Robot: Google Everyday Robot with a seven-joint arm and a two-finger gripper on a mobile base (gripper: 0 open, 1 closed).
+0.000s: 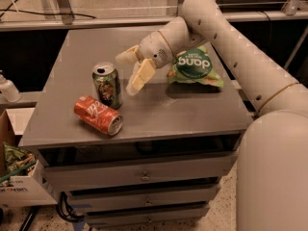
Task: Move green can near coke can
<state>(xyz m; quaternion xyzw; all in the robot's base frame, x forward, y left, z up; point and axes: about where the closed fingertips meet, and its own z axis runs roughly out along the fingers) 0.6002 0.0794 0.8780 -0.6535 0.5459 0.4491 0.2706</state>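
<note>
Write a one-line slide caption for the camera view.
Open gripper hangs beside the upright green can, which stands close behind the coke can lying on its side.
</note>
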